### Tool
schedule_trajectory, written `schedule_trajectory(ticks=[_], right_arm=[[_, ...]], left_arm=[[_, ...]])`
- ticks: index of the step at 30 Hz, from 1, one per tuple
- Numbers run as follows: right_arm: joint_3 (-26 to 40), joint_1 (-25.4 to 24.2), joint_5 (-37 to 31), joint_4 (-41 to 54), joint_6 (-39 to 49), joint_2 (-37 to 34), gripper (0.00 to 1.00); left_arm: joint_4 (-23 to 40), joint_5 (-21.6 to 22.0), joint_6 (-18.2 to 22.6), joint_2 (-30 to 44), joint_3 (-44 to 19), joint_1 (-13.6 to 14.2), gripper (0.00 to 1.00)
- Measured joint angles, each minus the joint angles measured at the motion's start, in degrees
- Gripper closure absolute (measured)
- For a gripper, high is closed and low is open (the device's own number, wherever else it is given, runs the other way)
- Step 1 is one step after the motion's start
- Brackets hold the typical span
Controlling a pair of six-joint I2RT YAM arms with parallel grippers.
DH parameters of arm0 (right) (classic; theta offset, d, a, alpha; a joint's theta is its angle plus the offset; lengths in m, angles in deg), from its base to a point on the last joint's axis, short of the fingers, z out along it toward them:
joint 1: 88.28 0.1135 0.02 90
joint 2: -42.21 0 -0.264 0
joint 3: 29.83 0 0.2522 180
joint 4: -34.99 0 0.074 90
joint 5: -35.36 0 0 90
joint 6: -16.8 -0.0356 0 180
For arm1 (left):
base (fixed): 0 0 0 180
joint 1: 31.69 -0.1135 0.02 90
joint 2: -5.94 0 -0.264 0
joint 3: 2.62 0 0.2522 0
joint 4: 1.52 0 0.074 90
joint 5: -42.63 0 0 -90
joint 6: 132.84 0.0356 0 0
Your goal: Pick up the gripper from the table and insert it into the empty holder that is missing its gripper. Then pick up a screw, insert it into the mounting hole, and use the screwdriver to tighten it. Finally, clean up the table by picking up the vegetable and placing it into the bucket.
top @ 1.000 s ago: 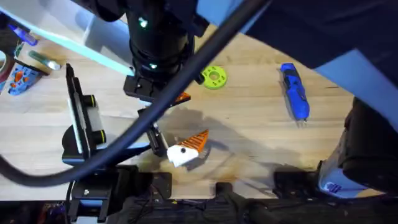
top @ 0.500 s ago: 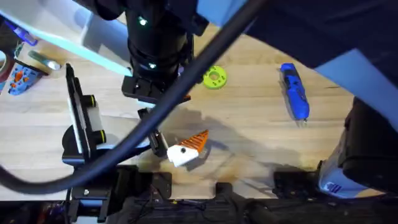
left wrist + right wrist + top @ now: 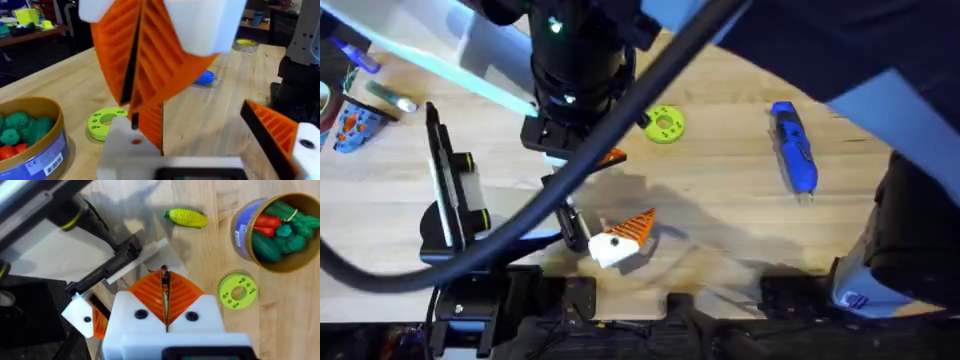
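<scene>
- Overhead: the left end effector [image 3: 136,75], pads spread wide apart, hangs over the table.
- Right end effector [image 3: 165,297], pads closed, rides above the table [image 3: 720,200]. The arms may collide.
- Vegetable [image 3: 186,217] lies near the bucket [image 3: 275,235].

The overhead camera looks down and forward over the table [image 3: 720,210], with an arm close beneath it. The left wrist camera sits low, facing level across the tabletop. The right wrist camera looks steeply down from higher up. All three share the green ring [image 3: 665,124] [image 3: 104,121] [image 3: 236,291].
</scene>
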Motion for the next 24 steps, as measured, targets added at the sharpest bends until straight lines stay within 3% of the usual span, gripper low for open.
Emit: schedule_trajectory(ticks=[24], right_arm=[[-0.52, 0.0, 0.0, -0.37, 0.0, 0.0, 0.996]], left_arm=[[0.0, 0.0, 0.0, 0.01, 0.0, 0.0, 0.014]])
